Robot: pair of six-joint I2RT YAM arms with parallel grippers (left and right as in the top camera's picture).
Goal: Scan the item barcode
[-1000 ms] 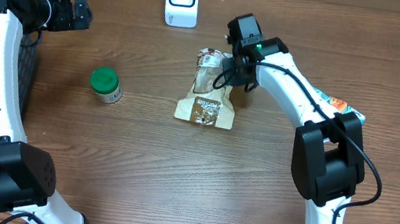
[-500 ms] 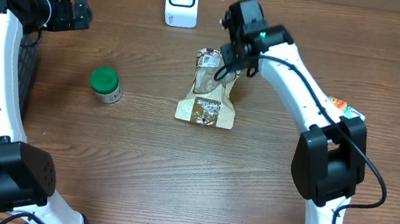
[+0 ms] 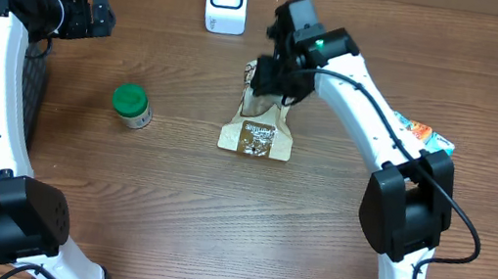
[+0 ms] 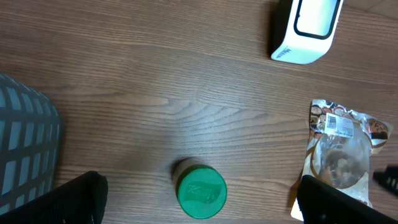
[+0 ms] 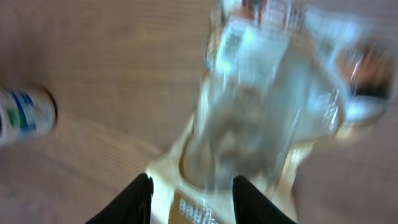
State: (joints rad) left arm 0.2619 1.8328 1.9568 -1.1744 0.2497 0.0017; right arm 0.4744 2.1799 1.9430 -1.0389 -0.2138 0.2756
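Snack pouch (image 3: 259, 126) is lying flat on surface (image 3: 217, 224) near scanner (image 3: 226, 0), barcode not yet presented; right claw (image 3: 268, 75) is hovering half-open over pouch end nearest scanner, gripping nothing, while left claw (image 3: 101, 15) is hanging wide open, well apart from scanner.

A jar (image 3: 131, 105) with a green lid stands upright on the brown wooden table (image 3: 168, 217). Left of the jar, at the table's edge, sits a grey mesh basket (image 4: 25, 149). Well off to the jar's right lies a colourful packet (image 3: 425, 135), only partly showing.
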